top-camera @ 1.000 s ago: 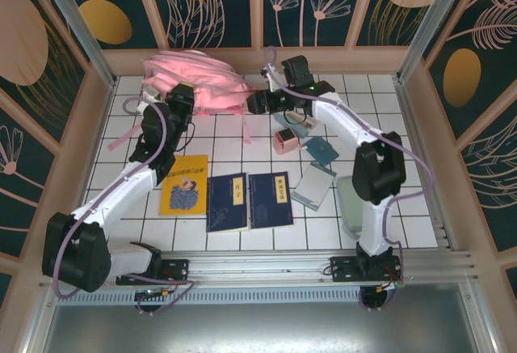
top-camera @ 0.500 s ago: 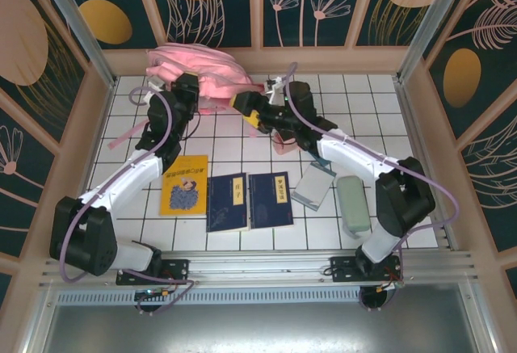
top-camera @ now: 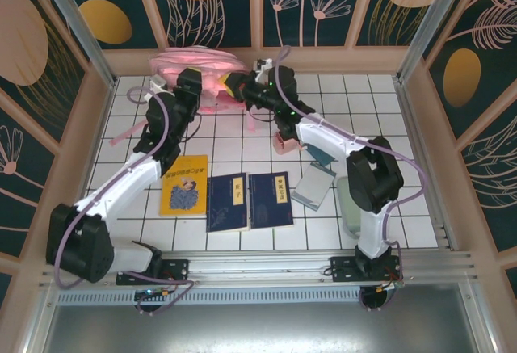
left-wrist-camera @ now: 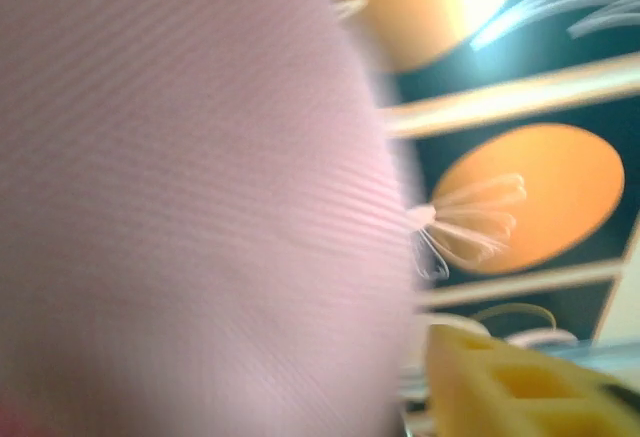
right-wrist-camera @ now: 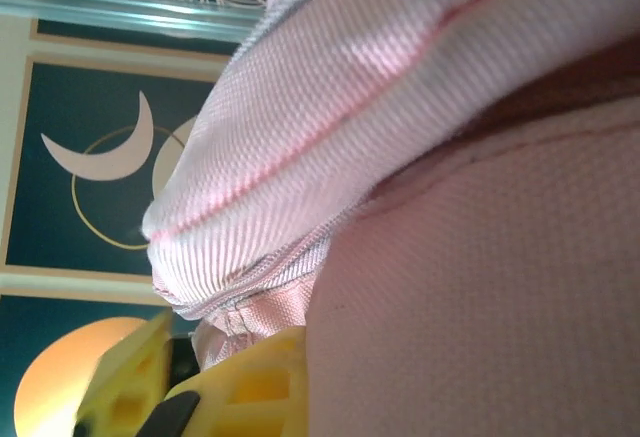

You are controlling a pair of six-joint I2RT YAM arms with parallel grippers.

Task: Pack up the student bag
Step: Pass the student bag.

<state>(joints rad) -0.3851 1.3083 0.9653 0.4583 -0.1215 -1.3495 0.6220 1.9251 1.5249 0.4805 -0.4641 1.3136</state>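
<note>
The student bag (top-camera: 198, 66), pink with pale strips, lies bunched against the back wall. My right gripper (top-camera: 229, 87) reaches in from the right and is shut on the fabric edge by the zipper (right-wrist-camera: 250, 282), its yellow fingers (right-wrist-camera: 250, 387) close together below it. My left gripper (top-camera: 190, 81) sits at the bag's front left. In the left wrist view blurred pink bag cloth (left-wrist-camera: 190, 197) covers the left, and one yellow finger (left-wrist-camera: 510, 387) stands far to the right, so the jaws are apart.
On the tiles in front lie a yellow book (top-camera: 184, 185), two dark blue books (top-camera: 228, 202) (top-camera: 271, 199), a grey-blue booklet (top-camera: 313, 185), a teal book (top-camera: 325, 153) and a small pink box (top-camera: 284, 140). A pale green case (top-camera: 349, 203) lies by the right arm. A pink strap (top-camera: 125, 136) trails left.
My right gripper moved left to the bag's edge and closed on it. My left gripper shifted toward the back wall and opened. The bag bunched closer to the wall.
</note>
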